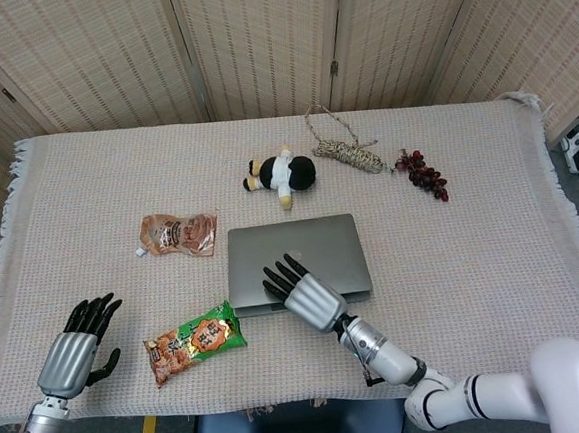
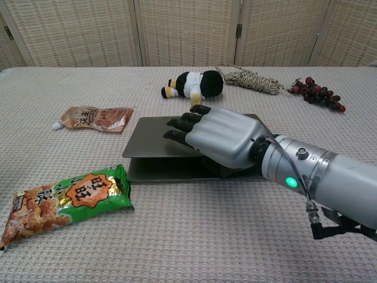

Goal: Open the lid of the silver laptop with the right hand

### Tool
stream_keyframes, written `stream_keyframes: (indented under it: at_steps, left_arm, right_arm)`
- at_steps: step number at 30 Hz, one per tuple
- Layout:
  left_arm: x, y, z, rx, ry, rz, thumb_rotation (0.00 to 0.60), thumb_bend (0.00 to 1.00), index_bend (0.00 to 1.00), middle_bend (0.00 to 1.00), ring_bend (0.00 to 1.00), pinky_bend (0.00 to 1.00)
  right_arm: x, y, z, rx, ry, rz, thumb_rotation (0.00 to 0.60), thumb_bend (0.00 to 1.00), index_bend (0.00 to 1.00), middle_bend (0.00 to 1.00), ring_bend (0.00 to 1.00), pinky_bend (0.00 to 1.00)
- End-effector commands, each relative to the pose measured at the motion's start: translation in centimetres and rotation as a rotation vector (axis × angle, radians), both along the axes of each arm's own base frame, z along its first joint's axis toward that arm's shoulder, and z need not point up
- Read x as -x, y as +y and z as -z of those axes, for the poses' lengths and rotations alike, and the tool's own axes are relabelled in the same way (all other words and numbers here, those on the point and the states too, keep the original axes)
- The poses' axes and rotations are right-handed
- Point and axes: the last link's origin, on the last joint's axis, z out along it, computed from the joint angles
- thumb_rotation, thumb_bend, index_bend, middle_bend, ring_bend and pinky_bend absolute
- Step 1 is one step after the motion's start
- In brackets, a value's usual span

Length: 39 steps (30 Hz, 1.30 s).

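Right hand (image 2: 221, 141) grips the front edge of the laptop (image 2: 154, 137) lid, fingers on top. Chest view shows the lid raised, a gap above the base; head view hides that gap. Left hand (image 1: 72, 356), head view only: fingers apart, empty, far left of laptop.
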Motion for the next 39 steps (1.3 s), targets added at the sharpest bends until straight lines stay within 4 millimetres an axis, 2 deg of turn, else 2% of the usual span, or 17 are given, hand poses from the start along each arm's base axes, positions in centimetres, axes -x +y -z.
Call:
stream_keyframes:
  at_steps: [1, 10, 13, 20, 24, 29, 39]
  left_arm:
    - [-0.1, 0.0, 0.4, 0.037, -0.008, 0.004, 0.6, 0.48, 0.04, 0.05, 0.02, 0.0]
    - [-1.7, 0.7, 2.4, 0.147, -0.004, 0.085, 0.6, 0.49, 0.05, 0.06, 0.03, 0.0]
    - [-2.8, 1.7, 3.4, 0.187, -0.007, 0.118, 0.6, 0.49, 0.05, 0.06, 0.03, 0.0]
    - [-5.4, 5.2, 5.8, 0.266, 0.011, 0.161, 0.6, 0.68, 0.03, 0.06, 0.02, 0.0]
    - [-6.6, 7.1, 7.1, 0.285, 0.015, 0.158, 0.6, 0.74, 0.02, 0.06, 0.01, 0.0]
    - [-7.9, 8.7, 8.9, 0.333, 0.048, 0.151, 0.6, 0.79, 0.01, 0.06, 0.01, 0.0]
    - [-9.7, 10.8, 12.2, 0.386, 0.098, 0.129, 0.6, 0.79, 0.0, 0.06, 0.0, 0.0]
  right_arm:
    - [-1.5, -0.9, -0.1, 0.052, 0.028, -0.03, 0.6, 0.64, 0.0, 0.0, 0.0, 0.0]
    - [-3.4, -2.2, 0.1, 0.095, 0.061, -0.048, 0.6, 0.64, 0.0, 0.0, 0.0, 0.0]
    - [-3.8, -2.6, 0.2, 0.11, 0.071, -0.051, 0.6, 0.64, 0.0, 0.0, 0.0, 0.0]
    - [-4.5, -3.2, 0.3, 0.141, 0.084, -0.055, 0.6, 0.64, 0.0, 0.0, 0.0, 0.0]
    - [-4.6, -3.4, 0.2, 0.152, 0.089, -0.05, 0.6, 0.64, 0.0, 0.0, 0.0, 0.0]
    - [-4.7, -3.5, 0.2, 0.159, 0.09, -0.039, 0.6, 0.64, 0.0, 0.0, 0.0, 0.0]
    - [-5.1, -3.4, 0.6, 0.162, 0.087, -0.037, 0.6, 0.64, 0.0, 0.0, 0.0, 0.0]
